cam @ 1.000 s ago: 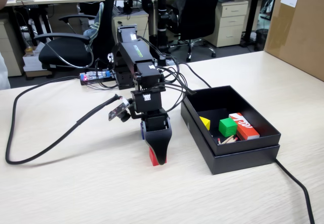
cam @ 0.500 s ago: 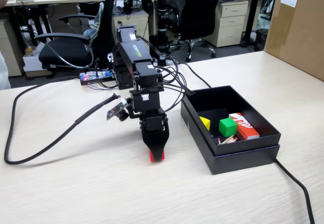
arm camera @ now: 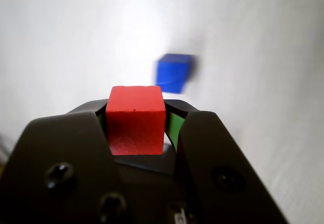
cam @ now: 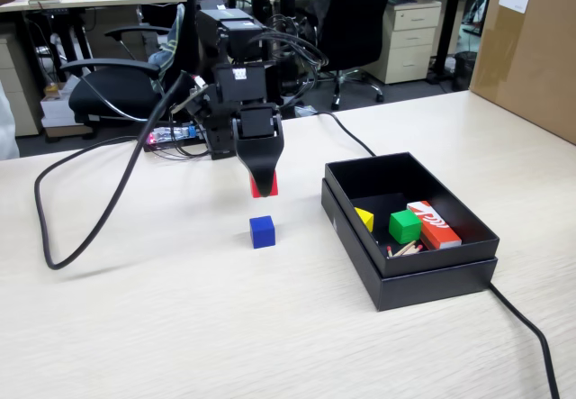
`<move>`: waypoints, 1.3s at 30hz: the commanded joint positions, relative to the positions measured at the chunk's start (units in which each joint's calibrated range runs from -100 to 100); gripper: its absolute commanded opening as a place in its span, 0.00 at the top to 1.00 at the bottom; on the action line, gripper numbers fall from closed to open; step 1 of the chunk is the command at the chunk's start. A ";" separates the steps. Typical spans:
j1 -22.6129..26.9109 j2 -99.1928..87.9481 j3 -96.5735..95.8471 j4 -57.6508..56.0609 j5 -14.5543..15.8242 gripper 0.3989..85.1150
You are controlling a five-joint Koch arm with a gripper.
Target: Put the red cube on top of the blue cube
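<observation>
Gripping red cube [arm camera: 135,119], clear above blue cube [cam: 262,231].

The fixed view stands off the table's [cam: 180,327] near edge, raised, facing the arm and the office beyond, taking in the black box [cam: 409,277] at right. The wrist view rides close behind the gripper [arm camera: 135,133], looking past it at the tabletop. Both share the red cube [cam: 265,185] and the blue cube [arm camera: 173,73].

the arm reaches forward with its wrist bent down. the end effector [cam: 264,183] [arm camera: 135,128] points downward above the tabletop [cam: 180,309], jaws clamped on the red cube [cam: 265,185] [arm camera: 135,119].
</observation>
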State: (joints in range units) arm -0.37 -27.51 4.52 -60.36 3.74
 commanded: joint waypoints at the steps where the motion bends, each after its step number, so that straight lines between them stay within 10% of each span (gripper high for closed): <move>1: 0.15 -6.63 1.65 0.18 0.00 0.99; 39: -0.39 11.39 1.56 4.85 1.81 0.99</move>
State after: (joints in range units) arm -0.61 -15.47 1.05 -57.49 5.35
